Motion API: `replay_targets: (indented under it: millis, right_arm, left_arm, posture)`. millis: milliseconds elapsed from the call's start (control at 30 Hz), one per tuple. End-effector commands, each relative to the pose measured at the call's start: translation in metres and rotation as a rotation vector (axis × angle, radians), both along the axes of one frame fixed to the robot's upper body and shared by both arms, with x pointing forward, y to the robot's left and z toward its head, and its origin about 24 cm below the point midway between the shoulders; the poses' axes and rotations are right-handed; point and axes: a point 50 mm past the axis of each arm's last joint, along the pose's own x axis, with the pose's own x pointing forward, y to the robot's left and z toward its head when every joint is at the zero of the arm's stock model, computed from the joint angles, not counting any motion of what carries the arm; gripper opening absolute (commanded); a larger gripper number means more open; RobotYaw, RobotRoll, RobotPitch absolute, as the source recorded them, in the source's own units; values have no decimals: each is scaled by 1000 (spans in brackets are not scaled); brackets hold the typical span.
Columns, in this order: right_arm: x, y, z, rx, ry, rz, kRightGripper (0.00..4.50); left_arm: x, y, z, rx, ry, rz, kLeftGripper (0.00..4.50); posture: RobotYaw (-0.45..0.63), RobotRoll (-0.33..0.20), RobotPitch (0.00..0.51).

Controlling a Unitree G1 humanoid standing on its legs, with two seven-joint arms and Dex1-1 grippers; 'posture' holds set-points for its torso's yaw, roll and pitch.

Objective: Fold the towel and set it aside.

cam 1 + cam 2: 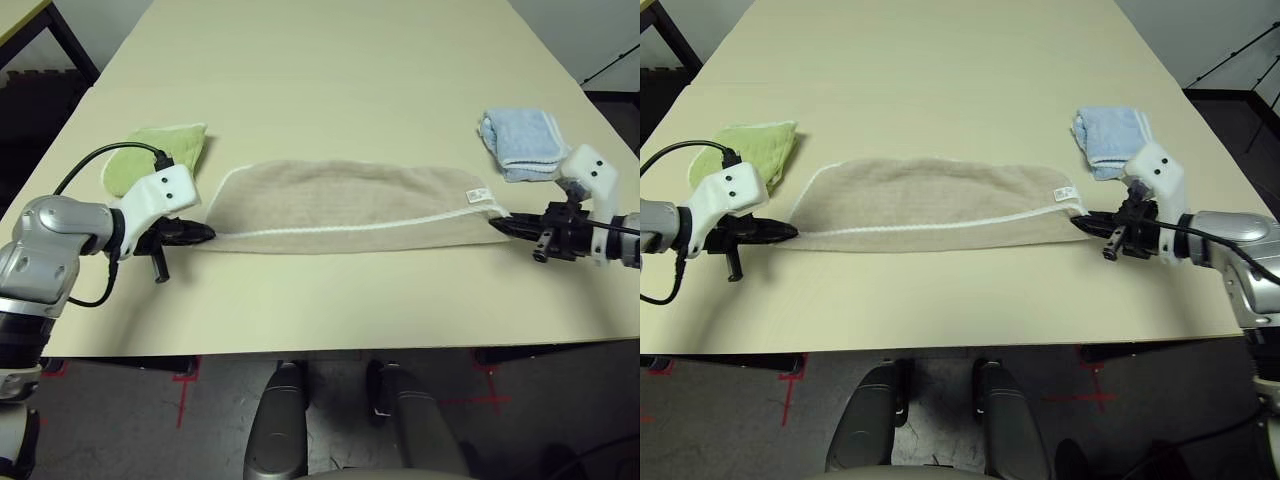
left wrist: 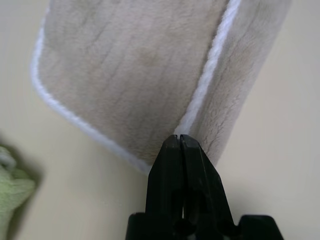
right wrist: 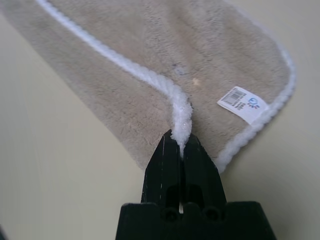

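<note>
Beige towel [image 1: 340,195]: spread crosswise on the table [image 1: 330,310], in front of the robot, with a narrow flap turned over along the near side; the white trim [image 1: 345,229] of that flap runs between the two grippers.
Left gripper [image 1: 213,233]: fingers together at the left end of the trim, seemingly with a pinch of the cloth between them.
Right gripper [image 3: 181,142]: clamped on the trim at the other end, the edge bunching up between its fingertips, with the small printed tag [image 3: 243,104] just beside it.
Folding step: I'd call it the first fold, partway over; nothing is set aside yet.
Next move: both arms ought to carry the trim away from the robot at the same pace, lay it along the far edge of the towel, then let go.
Watch for: a slack middle, or one corner running ahead and leaving the fold crooked.
Near table edge: runs parallel to the towel, with a modest strip of tabletop in between, so working outward looks safer than pulling back.
Green cloth [image 1: 135,165]: beyond the left gripper and close to that arm, so a wide swing there could nudge it.
Blue cloth [image 1: 524,140]: folded, beyond the right gripper, with a little gap from the towel.
Open room: the tabletop runs a long way past the towel, between and beyond the two cloths, plenty for finishing the fold.
</note>
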Motion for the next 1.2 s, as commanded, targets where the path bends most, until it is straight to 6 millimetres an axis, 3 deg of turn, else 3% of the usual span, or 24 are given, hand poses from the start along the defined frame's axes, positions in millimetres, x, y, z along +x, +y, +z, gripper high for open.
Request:
replay_targets:
  millis: [33, 500, 1200]
  right_arm:
    - [-9, -3, 5, 13, 44, 26, 0]
    - [5, -5, 12, 22, -131, -53, 0]
    - [36, -24, 7, -86, -322, -292, 0]
  left_arm:
    - [-11, 0, 6, -11, 64, -41, 31]
    - [6, -2, 19, -71, -53, 4, 31]
    - [64, 0, 41, -113, -432, 190, 31]
  posture:
    - [172, 0, 215]
    - [173, 0, 211]
    - [155, 0, 216]
